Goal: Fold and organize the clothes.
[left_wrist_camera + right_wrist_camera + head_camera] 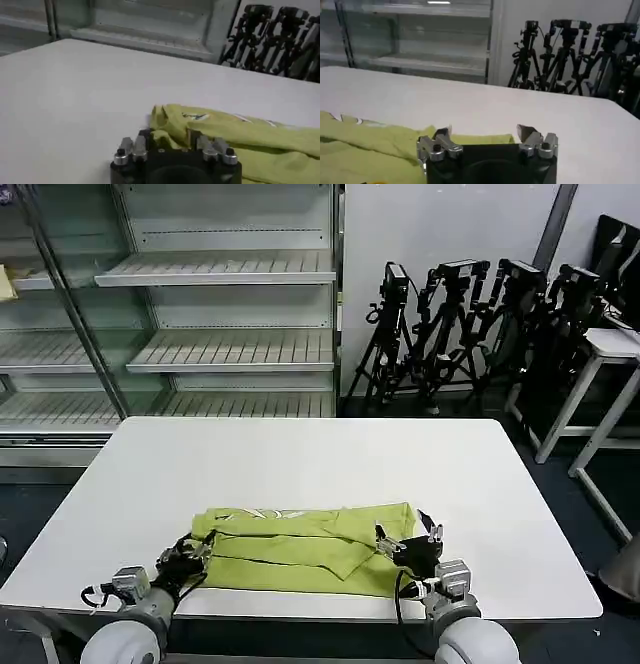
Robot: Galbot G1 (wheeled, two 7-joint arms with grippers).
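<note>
Lime shirt (pixel 305 548) lies folded into a long band across the near half of the white table (pixel 300 464), toward 6 o'clock in the head view. Left gripper (pixel 186 556) sits at the band's 9 o'clock end, fingers spread, cloth bunched between them in the left wrist view (pixel 170 137). Right gripper (pixel 407 542) sits at the 3 o'clock end, fingers (pixel 526 132) spread, fabric edge (pixel 380 145) just under them. Empty shelving (pixel 215 314) stands at 12, tripods (pixel 470 324) at 1.
</note>
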